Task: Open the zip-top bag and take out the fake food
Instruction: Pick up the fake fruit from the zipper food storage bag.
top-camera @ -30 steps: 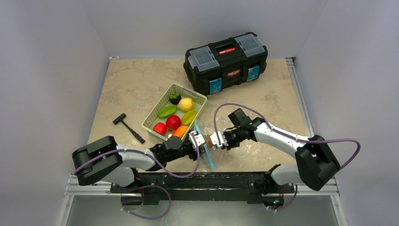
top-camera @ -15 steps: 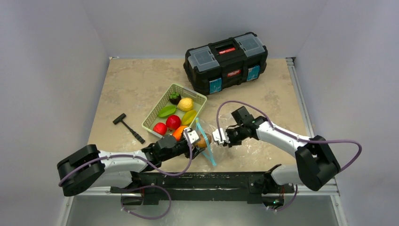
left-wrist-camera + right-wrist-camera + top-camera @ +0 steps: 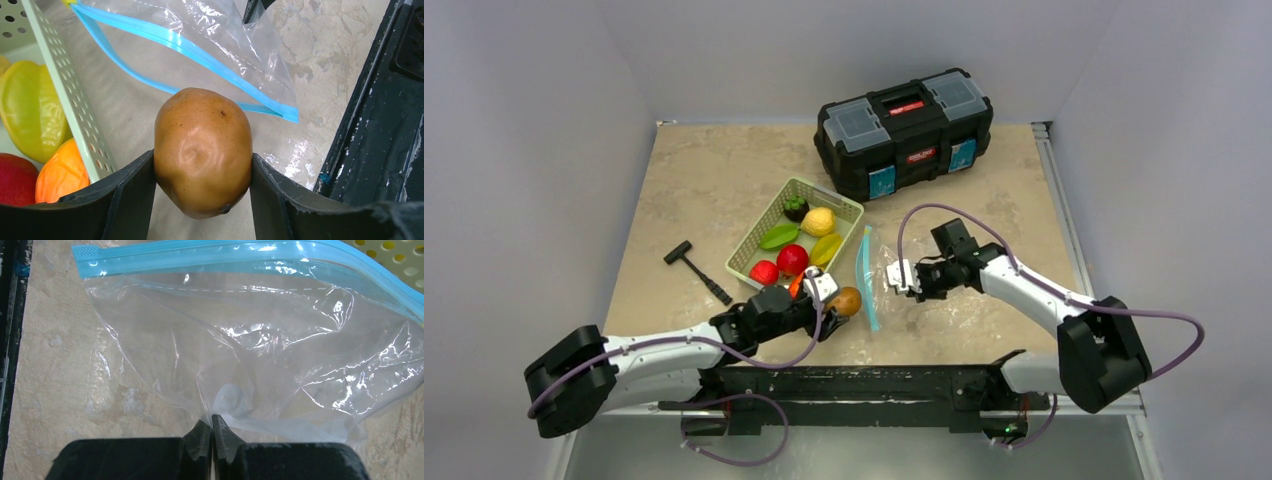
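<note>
My left gripper [image 3: 835, 299] [image 3: 201, 165] is shut on a brown potato-like piece of fake food [image 3: 846, 300] [image 3: 202, 150], held just above the table beside the basket's near corner. The zip-top bag [image 3: 876, 283] [image 3: 225, 35] [image 3: 250, 340] lies flat and looks empty, its teal zip strip [image 3: 864, 280] [image 3: 225, 252] facing the potato. My right gripper [image 3: 902, 277] [image 3: 212, 422] is shut on the bag's bottom edge, opposite the zip. More fake food fills the pale green basket [image 3: 759, 222] [image 3: 65, 90]: a yellow fruit [image 3: 820, 221], a red one [image 3: 792, 259] and an orange one [image 3: 804, 280] among them.
A black toolbox [image 3: 904, 130] stands at the back of the table. A small black hammer [image 3: 696, 270] lies left of the basket. The black mounting rail [image 3: 854, 380] [image 3: 380, 125] runs along the near edge.
The left arm has drawn back to the left with the potato, out of the bag's mouth. The right gripper moved toward the back of the table and a little right, pulling the bag flat, and its jaws pinched tighter.
</note>
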